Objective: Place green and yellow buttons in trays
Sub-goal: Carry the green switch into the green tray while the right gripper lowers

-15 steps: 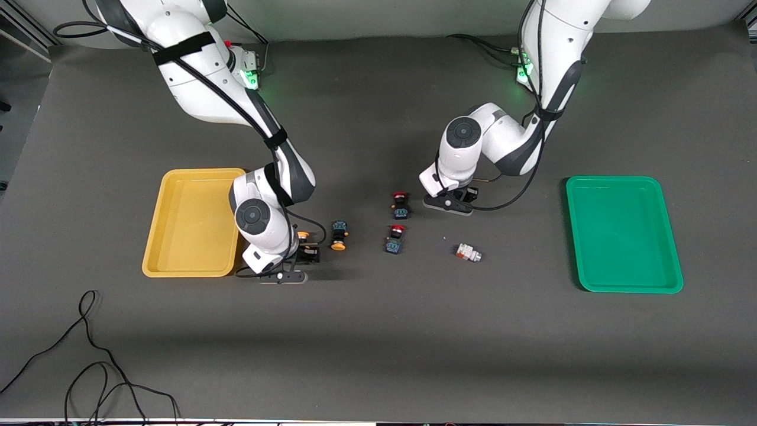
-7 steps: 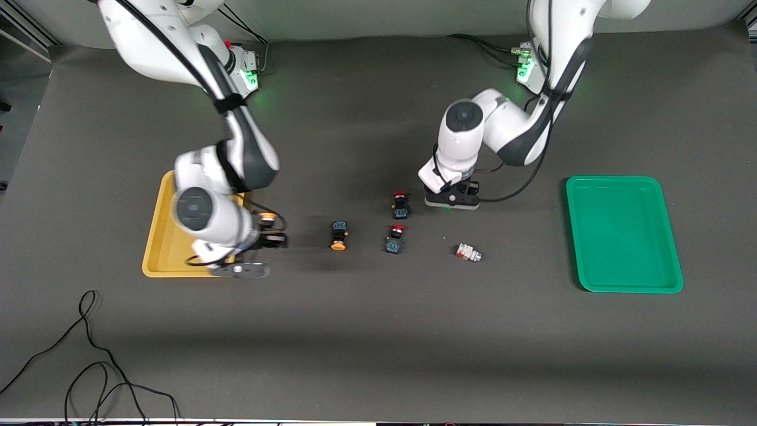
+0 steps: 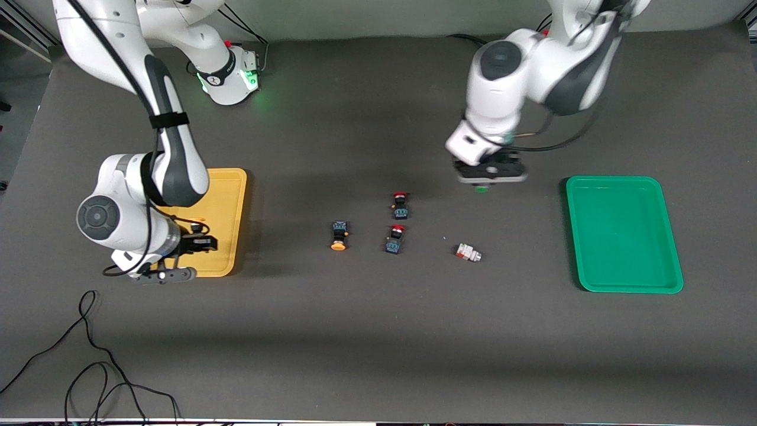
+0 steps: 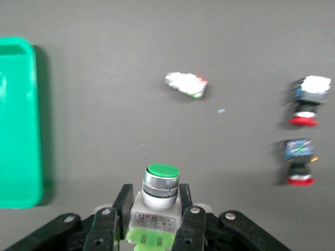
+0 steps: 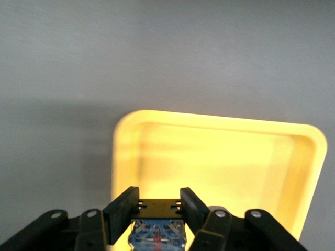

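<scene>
On the dark grey table (image 3: 378, 331) we logged both carries under way: right gripper (image 3: 188, 244), clamped on a yellow button (image 5: 157, 231), had swung over the yellow tray (image 3: 227, 183), left gripper (image 3: 491, 174) had lifted the green button (image 4: 158, 196) toward the green tray (image 3: 621, 284), so both drops looked imminent

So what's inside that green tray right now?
Nothing that shows: the green tray looks bare all over in the front view. The left gripper, shut on a green-capped button, is over the table near it, not over it. The left wrist view shows only the tray's edge.
</scene>
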`<state>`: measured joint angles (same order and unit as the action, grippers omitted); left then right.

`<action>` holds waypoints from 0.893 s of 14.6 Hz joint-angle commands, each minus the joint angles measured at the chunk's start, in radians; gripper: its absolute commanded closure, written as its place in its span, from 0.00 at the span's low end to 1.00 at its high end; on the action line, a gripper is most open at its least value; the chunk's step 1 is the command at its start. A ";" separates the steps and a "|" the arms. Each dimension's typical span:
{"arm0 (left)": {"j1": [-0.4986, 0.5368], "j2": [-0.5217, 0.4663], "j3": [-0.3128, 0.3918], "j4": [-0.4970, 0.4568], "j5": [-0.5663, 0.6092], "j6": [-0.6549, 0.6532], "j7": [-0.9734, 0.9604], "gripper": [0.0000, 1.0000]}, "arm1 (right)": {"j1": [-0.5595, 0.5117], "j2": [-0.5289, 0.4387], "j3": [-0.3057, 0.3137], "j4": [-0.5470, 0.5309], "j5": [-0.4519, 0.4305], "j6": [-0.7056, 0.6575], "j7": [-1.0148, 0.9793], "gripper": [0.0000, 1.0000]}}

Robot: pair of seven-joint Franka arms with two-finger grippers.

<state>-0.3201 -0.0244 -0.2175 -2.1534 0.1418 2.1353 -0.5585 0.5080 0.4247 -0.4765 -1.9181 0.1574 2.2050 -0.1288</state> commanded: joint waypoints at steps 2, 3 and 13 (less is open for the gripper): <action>0.273 -0.063 0.090 -0.017 -0.100 -0.100 0.536 1.00 | 0.000 0.002 -0.001 -0.169 0.037 0.224 -0.075 1.00; 0.330 -0.057 0.118 -0.017 -0.100 -0.094 0.654 1.00 | 0.009 0.009 0.004 -0.183 0.080 0.254 -0.075 1.00; 0.570 0.354 0.138 -0.022 -0.100 0.244 0.717 1.00 | 0.015 0.017 0.007 -0.185 0.123 0.245 -0.075 0.42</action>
<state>0.2320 0.2796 -0.0634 -2.1971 0.0499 2.3558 0.2136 0.5198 0.4570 -0.4650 -2.0972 0.2525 2.4521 -0.1779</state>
